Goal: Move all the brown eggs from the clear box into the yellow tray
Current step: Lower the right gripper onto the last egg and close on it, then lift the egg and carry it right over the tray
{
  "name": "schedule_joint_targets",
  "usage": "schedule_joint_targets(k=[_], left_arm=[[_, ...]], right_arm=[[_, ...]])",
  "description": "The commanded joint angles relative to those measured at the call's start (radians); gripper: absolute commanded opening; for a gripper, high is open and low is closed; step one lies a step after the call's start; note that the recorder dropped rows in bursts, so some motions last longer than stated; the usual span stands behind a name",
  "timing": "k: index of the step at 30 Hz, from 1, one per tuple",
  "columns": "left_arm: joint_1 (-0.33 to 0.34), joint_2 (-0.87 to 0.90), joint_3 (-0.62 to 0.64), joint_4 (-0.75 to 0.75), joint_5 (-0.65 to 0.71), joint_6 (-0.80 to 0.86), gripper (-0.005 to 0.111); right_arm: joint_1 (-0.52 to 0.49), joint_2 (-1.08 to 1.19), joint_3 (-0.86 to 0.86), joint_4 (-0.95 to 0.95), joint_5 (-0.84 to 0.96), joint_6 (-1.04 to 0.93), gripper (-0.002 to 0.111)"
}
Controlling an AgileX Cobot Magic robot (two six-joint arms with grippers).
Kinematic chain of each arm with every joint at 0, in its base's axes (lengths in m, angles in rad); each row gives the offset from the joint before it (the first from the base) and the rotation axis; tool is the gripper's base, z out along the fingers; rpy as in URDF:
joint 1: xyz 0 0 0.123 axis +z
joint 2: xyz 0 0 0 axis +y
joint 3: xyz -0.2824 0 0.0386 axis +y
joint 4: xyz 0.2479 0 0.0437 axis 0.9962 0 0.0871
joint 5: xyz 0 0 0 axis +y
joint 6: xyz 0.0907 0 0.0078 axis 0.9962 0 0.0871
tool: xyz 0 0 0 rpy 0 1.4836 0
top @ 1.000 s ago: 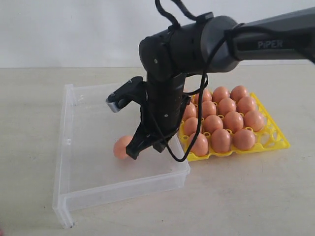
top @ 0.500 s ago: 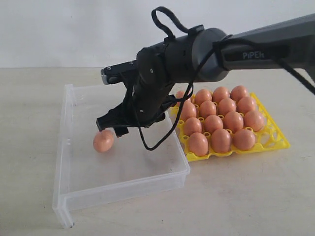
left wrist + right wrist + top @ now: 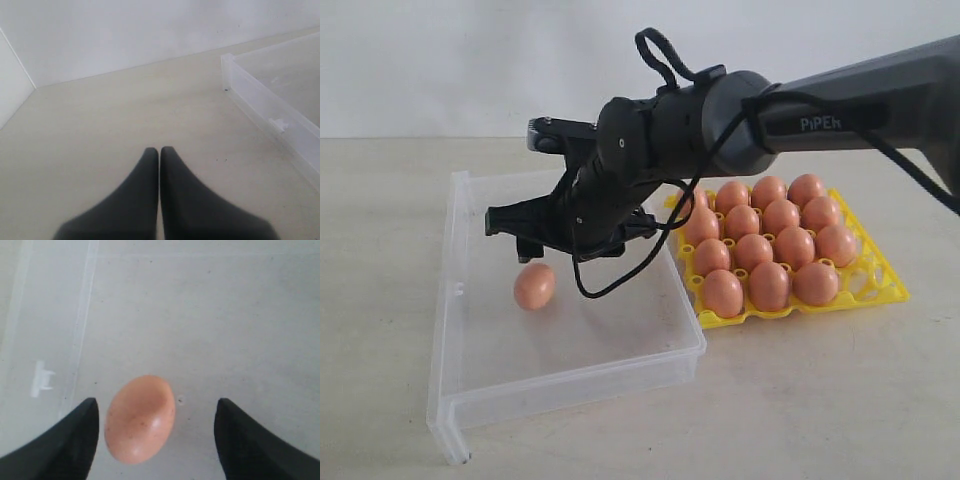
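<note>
Right gripper [image 3: 515, 232] first: a second ago it pointed down with its tips pressed together against the last egg near the middle of the frame. Now the wrist has swung up and leftward, and the jaws stand wide apart just above the floor of the clear box [image 3: 570, 385]. The box fills the left half of the frame and holds a single egg. The yellow tray [image 3: 875, 285] at centre right has not moved. It is packed with brown eggs [image 3: 770, 235], and bare cups show only at its lower right corner. The loose egg [image 3: 534, 286] has rolled left across the box floor and now lies just below the open fingers, apart from them.

From the right wrist camera we see that egg [image 3: 140, 418] between the two spread fingers of the gripper [image 3: 156, 407], closer to the one at lower left than to the one at lower right. We judge that the closed-tip nudge moved the egg without picking it up. The task therefore hangs on this one egg: lower around it, centre it, close gently. The left gripper [image 3: 159, 150] sits pinched together over bare table, empty.
</note>
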Motion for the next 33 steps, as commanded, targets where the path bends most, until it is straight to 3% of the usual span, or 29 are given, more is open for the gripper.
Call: schedule_joint_targets(k=[1, 12, 15, 18, 23, 27, 30, 33], left_arm=[[-0.004, -0.001, 0.003, -0.002, -0.001, -0.005, 0.001], [-0.004, -0.001, 0.003, -0.002, -0.001, -0.005, 0.001], [-0.004, -0.001, 0.003, -0.002, -0.001, -0.005, 0.001], [-0.004, -0.001, 0.003, -0.002, -0.001, -0.005, 0.001], [-0.004, -0.001, 0.003, -0.002, -0.001, -0.005, 0.001], [-0.004, -0.001, 0.003, -0.002, -0.001, -0.005, 0.001], [-0.004, -0.001, 0.003, -0.002, -0.001, -0.005, 0.001], [-0.004, -0.001, 0.003, -0.002, -0.001, -0.005, 0.001]], right_arm=[[0.01, 0.017, -0.004, 0.011, 0.001, 0.011, 0.063], [0.01, 0.108, -0.004, 0.008, 0.02, 0.049, 0.059], [0.01, 0.108, -0.004, 0.007, 0.008, 0.049, 0.038], [0.01, 0.108, -0.004, 0.007, 0.005, 0.022, 0.0], [0.01, 0.06, -0.004, 0.005, 0.03, -0.056, 0.0], [0.01, -0.033, -0.003, 0.003, -0.089, -0.067, 0.0], [0.026, -0.107, 0.044, 0.003, -0.276, -0.073, 0.0], [0.064, -0.209, 0.265, 0.005, -0.608, -0.073, 0.0]])
